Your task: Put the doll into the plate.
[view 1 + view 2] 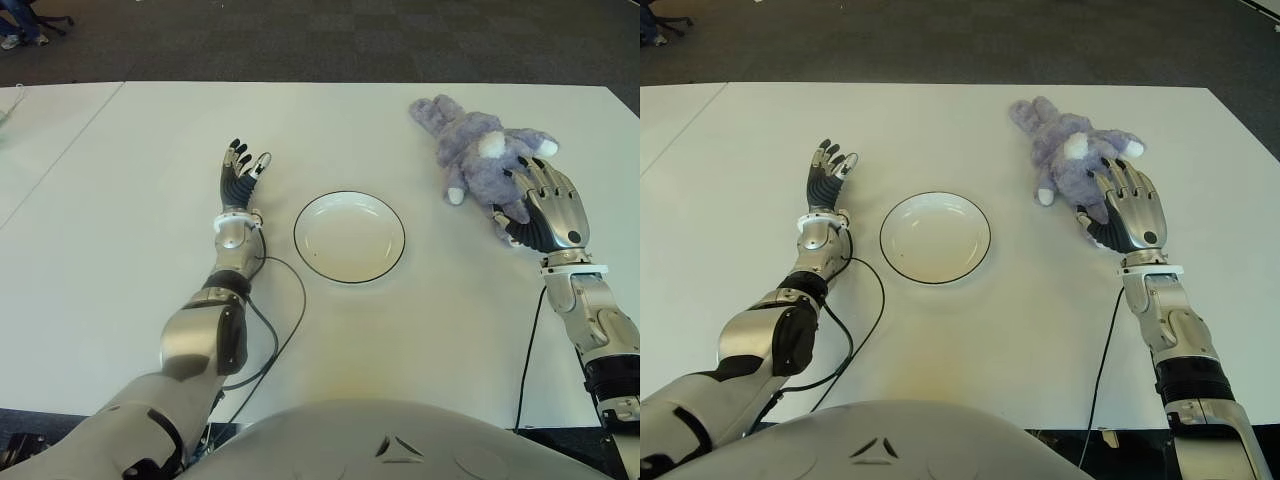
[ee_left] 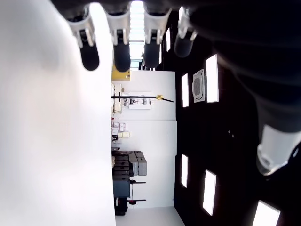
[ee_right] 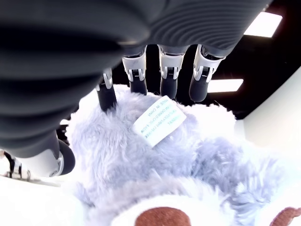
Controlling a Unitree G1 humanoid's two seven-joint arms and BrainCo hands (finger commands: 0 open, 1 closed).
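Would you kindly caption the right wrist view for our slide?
Right hand spread over the grey plush doll, fingertips at its fur.

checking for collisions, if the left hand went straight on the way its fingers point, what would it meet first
Probably nothing: the left hand points away from the robot over bare table, toward the far edge. The plate and doll lie off to its right.

Doll (image 1: 480,150): fuzzy lavender-grey plush, white paw tips and white patch; white sewn tag with teal print (image 3: 159,123); brown spots on near part in right wrist view. Plate (image 1: 349,236): cream white, thin black rim line. Table (image 1: 120,200): plain white. Right hand (image 1: 545,205): silver metal back, black ribbed palm. Left hand (image 1: 240,172): black ribbed palm, silver-white finger joints, black tips. Cable (image 1: 275,330) near left arm: black. Floor (image 1: 300,40) far side: dark grey carpet.
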